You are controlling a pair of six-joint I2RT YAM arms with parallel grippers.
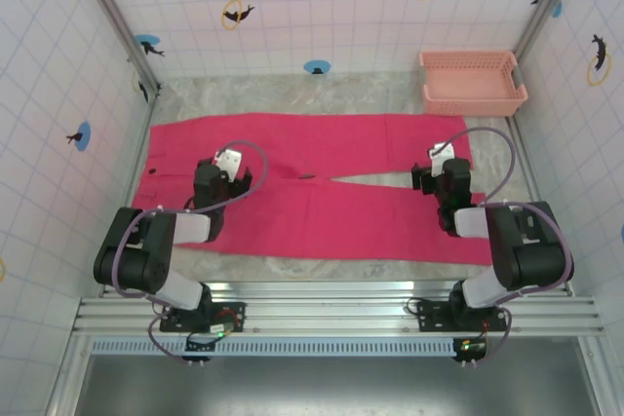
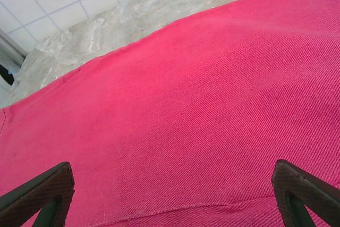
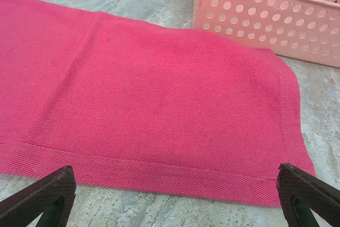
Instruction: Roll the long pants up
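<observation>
Pants (image 1: 341,211) lie flat; left fingers (image 2: 50,184) and right fingers (image 3: 305,190) hover wide open, empty. Best pinch the hem (image 3: 159,164) squarely, then roll tight.

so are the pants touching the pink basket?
Cannot tell. Right wrist view: the long pants leg edge runs along the basket base with no gap showing, but the angle could hide one.

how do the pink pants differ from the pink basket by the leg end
The long pants are bright pink-red; the basket is paler salmon. The pants lie flat as soft fabric; the basket stands as a rigid, hole-patterned box. The pants are far larger than the basket. Both are pinkish and rest on the table.
</observation>
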